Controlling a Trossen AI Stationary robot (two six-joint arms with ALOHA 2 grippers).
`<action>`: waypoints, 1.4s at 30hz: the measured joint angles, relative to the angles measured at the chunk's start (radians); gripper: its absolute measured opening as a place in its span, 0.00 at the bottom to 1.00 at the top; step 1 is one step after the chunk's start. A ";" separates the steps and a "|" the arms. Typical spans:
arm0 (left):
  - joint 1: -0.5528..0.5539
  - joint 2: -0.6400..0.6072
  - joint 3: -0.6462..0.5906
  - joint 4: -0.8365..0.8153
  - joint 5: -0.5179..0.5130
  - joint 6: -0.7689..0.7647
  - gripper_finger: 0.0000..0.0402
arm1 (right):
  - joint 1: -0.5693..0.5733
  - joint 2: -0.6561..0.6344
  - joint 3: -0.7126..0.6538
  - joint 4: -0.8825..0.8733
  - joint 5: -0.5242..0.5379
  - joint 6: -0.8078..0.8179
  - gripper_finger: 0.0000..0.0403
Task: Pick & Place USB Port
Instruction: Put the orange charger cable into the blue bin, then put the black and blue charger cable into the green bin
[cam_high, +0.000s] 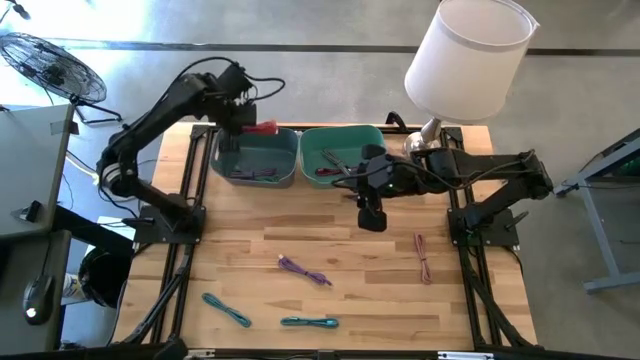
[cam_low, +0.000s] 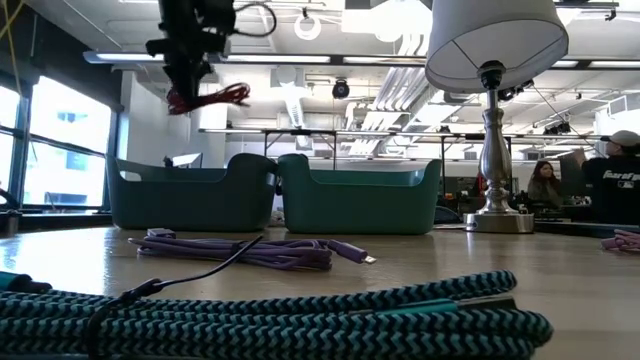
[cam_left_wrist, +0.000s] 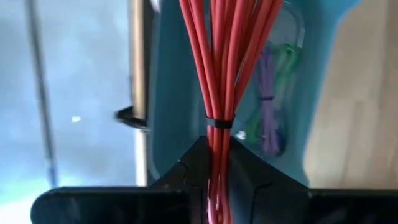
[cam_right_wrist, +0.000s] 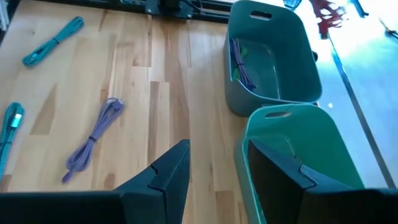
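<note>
Your left tool (cam_high: 250, 118) is clenched on a bundled red cable (cam_high: 265, 127), held above the left teal bin (cam_high: 256, 160); green and purple cables (cam_left_wrist: 270, 106) lie inside that bin; your right tool (cam_high: 372, 218) hangs released over the wooden surface (cam_high: 380, 290) just in front of the right teal bin (cam_high: 340, 155); a purple cable (cam_high: 303, 270), two teal cables (cam_high: 310, 322) and a pink cable (cam_high: 422, 256) lie on the surface; no writing on them is readable.

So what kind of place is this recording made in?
Likely a robotics lab inside an open-plan office: a wooden table framed by two arm mounts, exposed ducts and strip lights overhead, and people seated at desks behind the teal bins.
</note>
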 joint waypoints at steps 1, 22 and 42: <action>0.007 0.003 -0.015 -0.004 0.011 0.009 0.07 | -0.003 0.000 0.000 -0.004 0.006 0.000 0.38; 0.009 0.003 -0.171 0.019 0.146 0.009 0.29 | -0.070 -0.003 0.000 -0.038 -0.072 -0.003 0.38; -0.494 -0.152 -0.172 -0.208 0.429 -0.339 0.32 | 0.006 -0.003 0.000 -0.047 -0.083 0.034 0.38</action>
